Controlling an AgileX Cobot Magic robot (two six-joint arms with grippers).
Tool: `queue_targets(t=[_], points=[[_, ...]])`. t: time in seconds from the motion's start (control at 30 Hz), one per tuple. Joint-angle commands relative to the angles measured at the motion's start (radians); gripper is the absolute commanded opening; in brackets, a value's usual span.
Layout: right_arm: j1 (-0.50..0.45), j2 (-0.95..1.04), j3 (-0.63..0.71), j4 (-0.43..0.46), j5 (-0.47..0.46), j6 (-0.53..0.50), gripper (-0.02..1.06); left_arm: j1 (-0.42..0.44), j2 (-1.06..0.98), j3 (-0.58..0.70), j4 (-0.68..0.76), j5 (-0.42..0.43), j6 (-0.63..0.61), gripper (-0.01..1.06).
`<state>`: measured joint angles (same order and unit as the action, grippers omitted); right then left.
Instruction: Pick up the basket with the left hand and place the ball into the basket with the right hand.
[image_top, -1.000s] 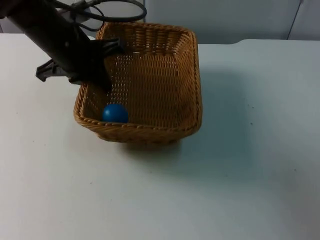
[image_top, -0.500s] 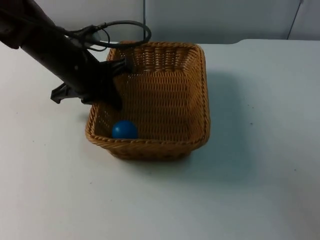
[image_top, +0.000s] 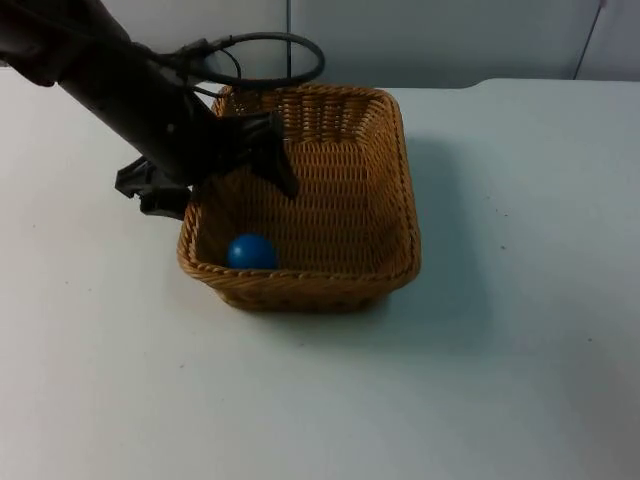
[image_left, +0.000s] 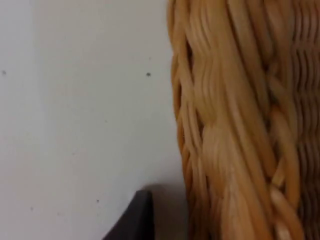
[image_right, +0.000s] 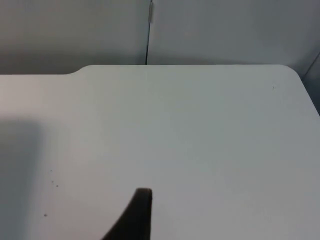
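Brown woven wicker basket (image_top: 330, 190) sits on white surface (image_top: 500, 350), long axis 12–6. Small blue ball (image_top: 250, 251) already inside, at basket's 7 o'clock corner. Left hand (image_top: 225, 165) straddles rim at 10 o'clock, nearer arm; finger spread: cannot tell. Right hand waits over bare surface, finger spread unclear.

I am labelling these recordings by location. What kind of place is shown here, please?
Probably a lab or test bench, not a home: a bare white table ends at a grey partition wall, and the left gripper is at the rim of a wicker basket with a blue ball inside.
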<state>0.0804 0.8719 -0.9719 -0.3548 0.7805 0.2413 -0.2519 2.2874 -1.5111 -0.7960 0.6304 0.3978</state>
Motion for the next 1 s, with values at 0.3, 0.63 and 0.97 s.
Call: queue_targets(t=[0.3, 0.63, 0.97], points=[[0.003, 0.004, 0.003, -0.013, -0.065, 0.017, 0.95, -0.070, -0.173, 0.000, 0.520, 0.060, -0.456, 1.05], [0.003, 0.004, 0.003, -0.002, -0.097, 0.021, 0.95, -0.082, -0.366, 0.000, 0.911, 0.190, -0.651, 1.05], [0.003, 0.004, 0.003, 0.018, -0.096, 0.021, 0.95, -0.080, -0.657, 0.000, 0.982, 0.213, -0.633, 1.05]])
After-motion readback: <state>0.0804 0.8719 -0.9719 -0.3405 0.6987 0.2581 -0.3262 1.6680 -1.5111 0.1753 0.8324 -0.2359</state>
